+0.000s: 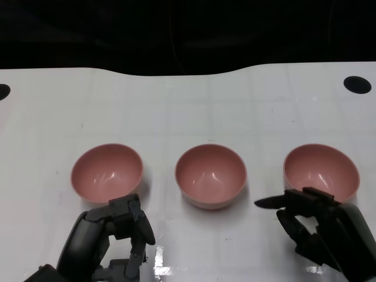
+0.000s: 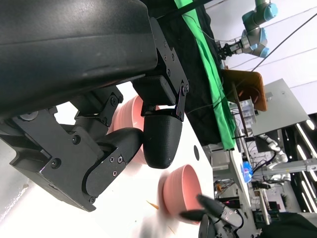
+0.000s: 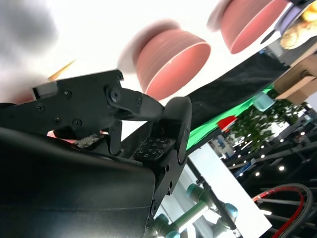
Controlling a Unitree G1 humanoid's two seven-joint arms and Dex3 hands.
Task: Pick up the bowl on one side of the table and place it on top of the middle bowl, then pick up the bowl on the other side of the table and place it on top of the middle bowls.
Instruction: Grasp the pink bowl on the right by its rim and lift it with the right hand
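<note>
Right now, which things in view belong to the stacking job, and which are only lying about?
For the job: left bowl, middle bowl, right bowl, left hand, right hand.

Not for the job: white table, black hole in the table.

3 pink bowls on counter (image 1: pixel 194 106): left bowl (image 1: pixel 107 171), middle bowl (image 1: pixel 210 174), right bowl (image 1: pixel 321 169). 2 black holes in counter, far-left hole (image 1: pixel 3 91) & far-right hole (image 1: pixel 357 84).

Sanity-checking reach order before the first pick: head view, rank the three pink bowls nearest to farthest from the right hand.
1. Right bowl: directly beyond the right hand, whose fingertips point into the gap to its left.
2. Middle bowl: at the table's centre, off to the hand's left.
3. Left bowl: far side of the row, in front of the left hand.
</note>
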